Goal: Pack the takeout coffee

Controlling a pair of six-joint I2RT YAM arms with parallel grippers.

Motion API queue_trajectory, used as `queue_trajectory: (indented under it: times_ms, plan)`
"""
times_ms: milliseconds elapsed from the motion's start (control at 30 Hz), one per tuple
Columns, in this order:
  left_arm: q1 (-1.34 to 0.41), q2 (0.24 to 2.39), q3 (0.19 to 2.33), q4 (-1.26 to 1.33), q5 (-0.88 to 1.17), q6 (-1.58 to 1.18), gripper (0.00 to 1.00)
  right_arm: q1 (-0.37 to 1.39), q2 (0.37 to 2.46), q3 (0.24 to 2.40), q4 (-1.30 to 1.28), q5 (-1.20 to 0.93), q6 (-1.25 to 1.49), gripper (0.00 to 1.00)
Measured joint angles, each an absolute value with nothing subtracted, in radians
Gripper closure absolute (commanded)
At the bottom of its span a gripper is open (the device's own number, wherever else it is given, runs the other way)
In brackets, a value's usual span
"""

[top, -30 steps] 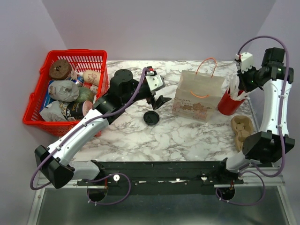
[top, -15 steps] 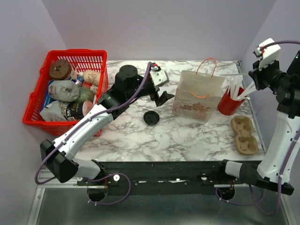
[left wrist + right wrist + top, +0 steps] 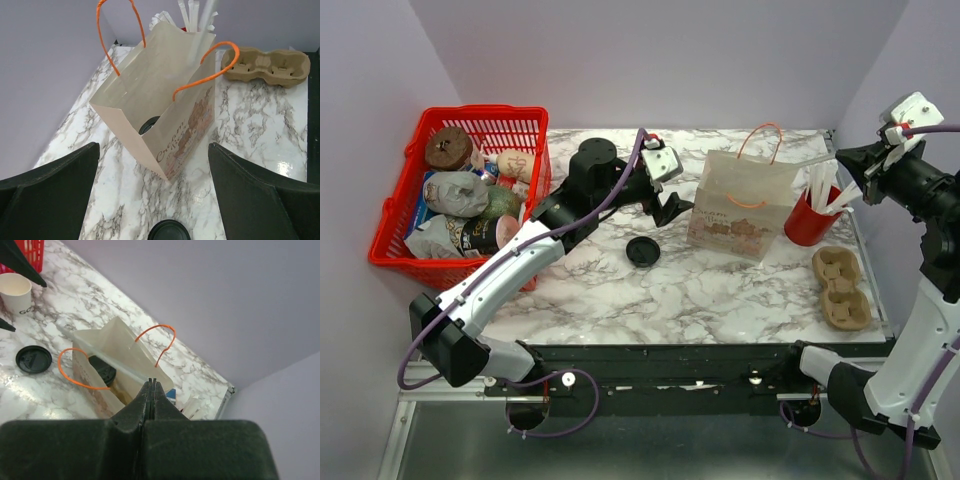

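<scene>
Surface: white marble-pattern counter (image 3: 720, 290), closed in by plain lavender walls (image 3: 670, 60) on the far side and both flanks.

Task item: the takeout coffee (image 3: 149, 125) sits inside the paper bag (image 3: 740, 215), low against the bag's left wall. Its round black lid faces up toward the open mouth, so its long axis runs vertically. The cup body is hidden by the bag wall.

Containers:
- The paper bag stands upright at about 1 o'clock from the counter's centre, mouth open, orange handles raised. Only the coffee is visible inside.
- The red basket (image 3: 390, 215) is at 9 o'clock, hanging over the counter's left edge and filled with wrapped bundles and printed cups.
- The red cup (image 3: 807, 225), at 3 o'clock just beside the bag, holds white straws (image 3: 825, 185).
- The cardboard cup carrier (image 3: 842, 288) is at 4 o'clock with its sockets unfilled.
- The white paper cup (image 3: 16, 290) stands near the basket, open, with a cream interior.

A loose black lid (image 3: 642, 251) lies flat at 8 o'clock from the bag.

Hands: the left hand (image 3: 668, 207) is above the counter just left of the bag, fingers wide apart and holding nothing. The right hand (image 3: 850, 160) is raised above the red cup, fingers pressed together on one end of a straw (image 3: 105, 356) that reaches out over the bag's mouth.
</scene>
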State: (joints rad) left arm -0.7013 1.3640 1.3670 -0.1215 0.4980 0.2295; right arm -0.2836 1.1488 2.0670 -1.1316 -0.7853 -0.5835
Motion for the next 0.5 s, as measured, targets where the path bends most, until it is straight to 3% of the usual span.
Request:
queue_trajectory:
  times_ms: [500]
  plan:
    - [-0.701, 1.373, 1.367, -0.113, 0.5, 0.211, 0.03, -0.284, 1.146, 1.975, -1.176, -0.775, -0.593, 0.99]
